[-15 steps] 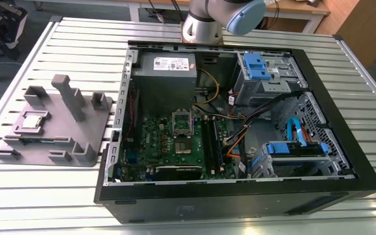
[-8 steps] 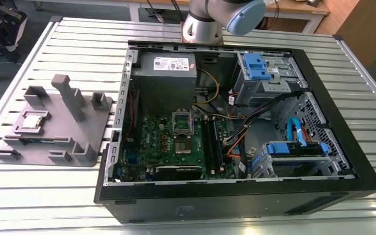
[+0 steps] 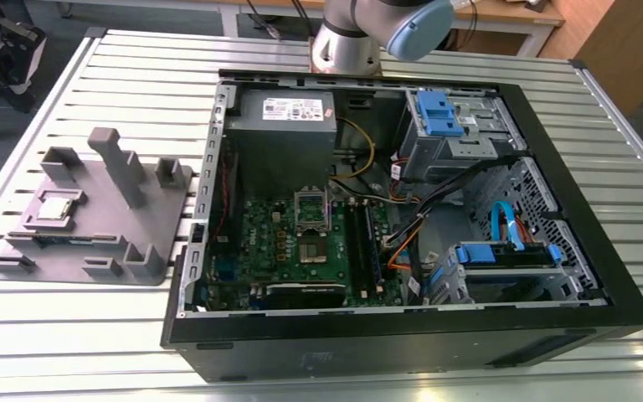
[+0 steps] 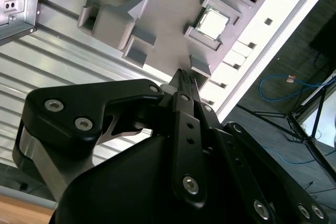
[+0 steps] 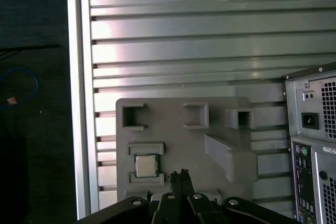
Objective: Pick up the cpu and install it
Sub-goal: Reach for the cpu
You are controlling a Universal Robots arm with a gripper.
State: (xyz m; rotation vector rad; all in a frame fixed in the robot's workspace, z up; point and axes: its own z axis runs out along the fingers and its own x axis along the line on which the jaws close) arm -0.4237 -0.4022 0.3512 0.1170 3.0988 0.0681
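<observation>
End effector [image 5: 181, 173] clenched, empty. Cpu [image 5: 146, 165] lies pocketed in grey tray [image 5: 163, 116] just beside the tips (offset, not beneath), untouched. Judgement: centre over chip, stay square, take edges only, clear of tray post [image 5: 231, 156] farther aside.

Slatted aluminium table [image 3: 64, 335], dark floor [image 5: 31, 145]

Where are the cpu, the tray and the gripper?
cpu [image 5: 146, 165]: first wrist view, middle of its shiny metal top.
tray [image 5: 178, 142]: first wrist view, bare flat part of its base.
gripper [image 5: 181, 173]: first wrist view, midway between its fingertips, which sit shut together.
</observation>
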